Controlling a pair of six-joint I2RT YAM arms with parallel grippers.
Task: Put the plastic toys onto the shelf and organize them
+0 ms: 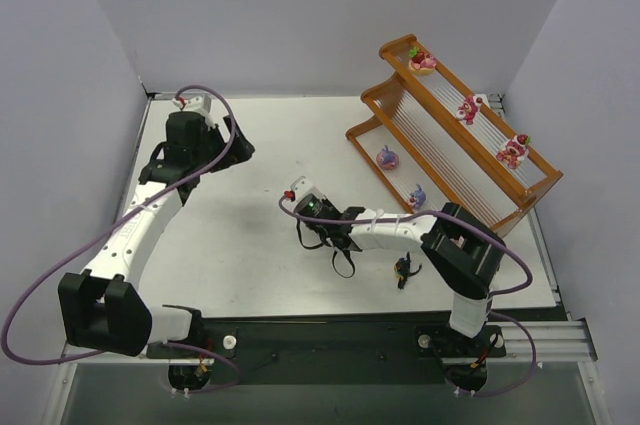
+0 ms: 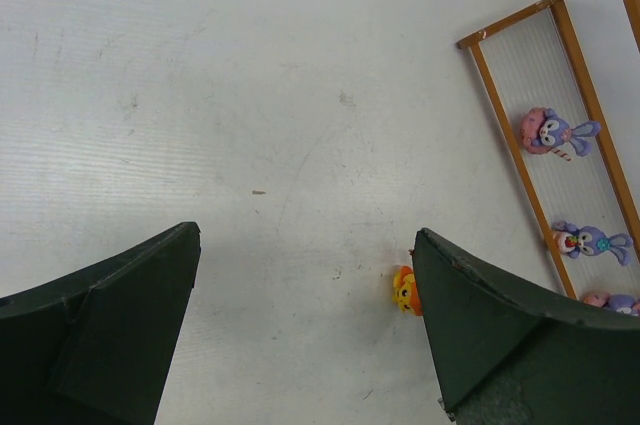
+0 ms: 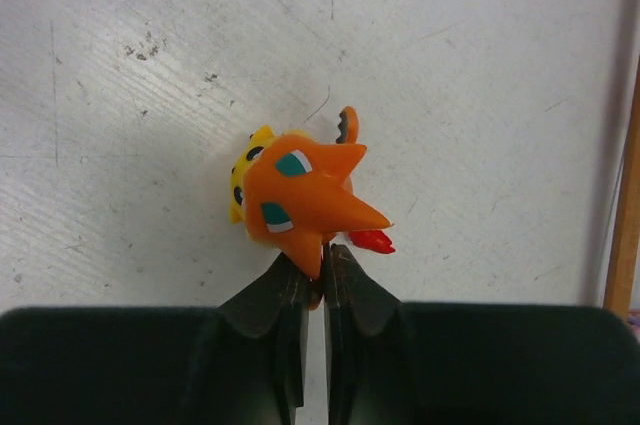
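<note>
My right gripper (image 1: 296,192) reaches left over the table and is shut on the orange toy (image 1: 289,193). The right wrist view shows its jaws (image 3: 322,270) pinching the lower tip of that orange toy (image 3: 300,195), close above the white table. My left gripper (image 1: 233,145) is open and empty at the far left. Its wrist view (image 2: 305,235) shows the orange toy (image 2: 405,290) beside its right finger. The shelf (image 1: 372,92) stands at the far right. It holds three pink-red toys (image 1: 468,108) on its upper tier and purple toys (image 1: 387,157) lower down. A black winged toy (image 1: 403,268) lies on the table.
The shelf's lowest tier (image 2: 491,95) with three purple toys (image 2: 545,130) shows at the right of the left wrist view. A shelf rail (image 3: 625,195) edges the right wrist view. White walls close in the table. The right arm's forearm and cable lie above the black toy.
</note>
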